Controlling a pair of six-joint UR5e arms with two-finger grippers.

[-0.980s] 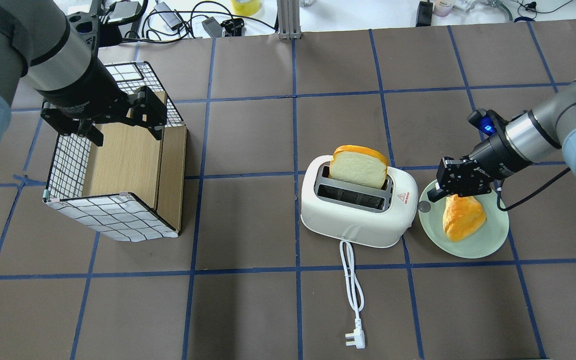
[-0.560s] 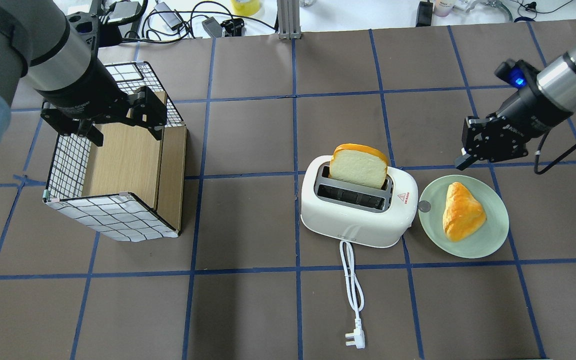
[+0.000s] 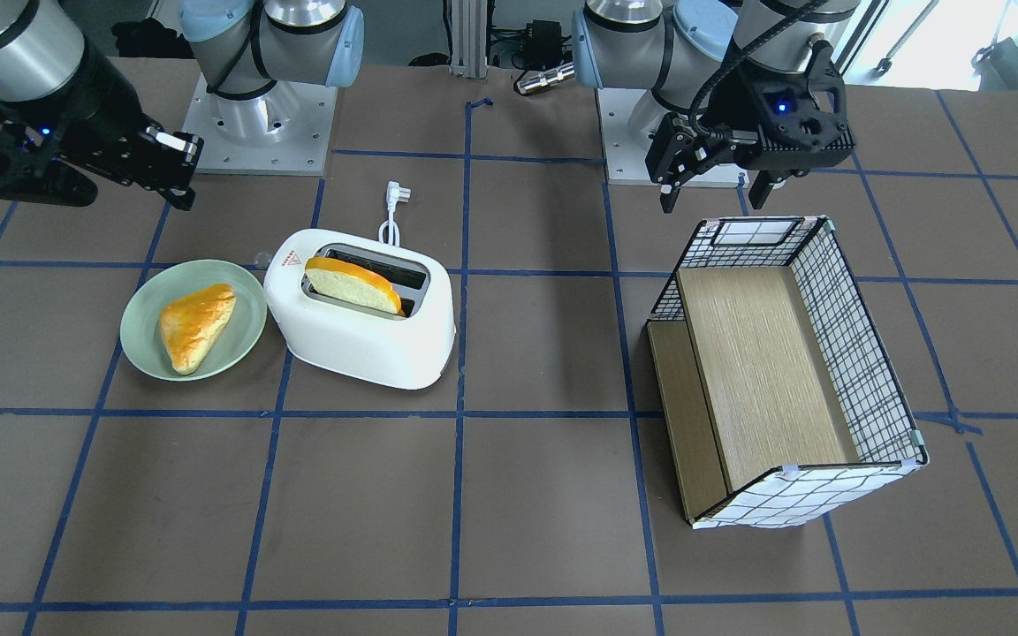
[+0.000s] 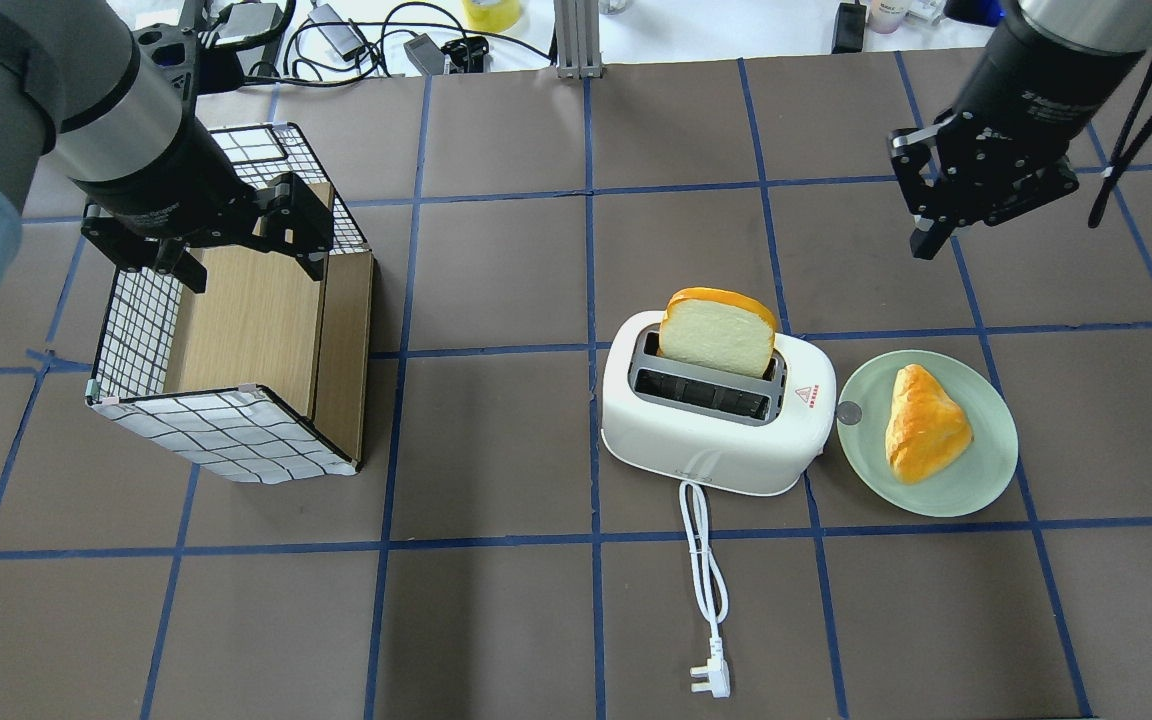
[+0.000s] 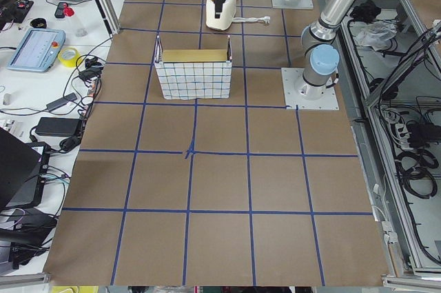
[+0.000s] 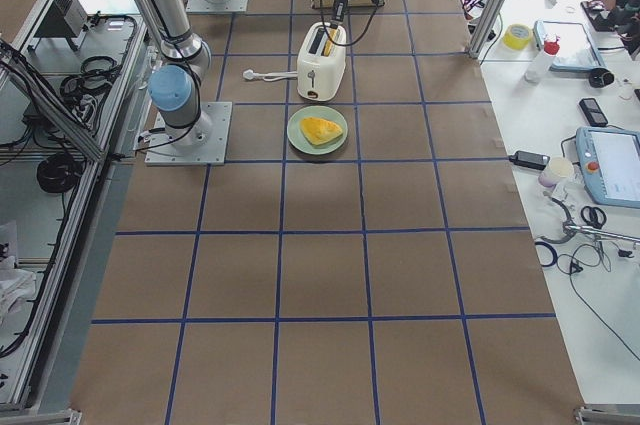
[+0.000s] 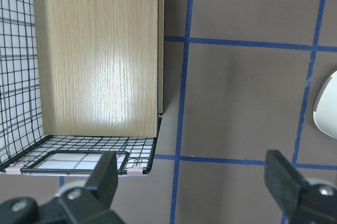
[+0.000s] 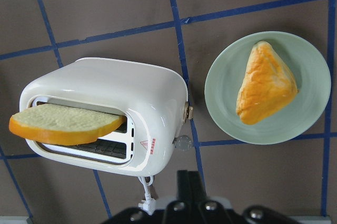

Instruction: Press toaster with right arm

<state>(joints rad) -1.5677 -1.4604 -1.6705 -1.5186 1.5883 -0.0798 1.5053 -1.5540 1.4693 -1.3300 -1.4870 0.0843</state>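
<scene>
Right gripper — farther from toaster, over taped table

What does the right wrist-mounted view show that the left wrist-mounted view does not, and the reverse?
Only the right wrist-mounted view: the bread slice in the toaster, and the green plate holding a pastry. Only the left wrist-mounted view: the checked basket with its wooden panel, framed by the open left gripper. Both: the toaster, just a white edge in the left wrist-mounted view, and the brown table.
</scene>
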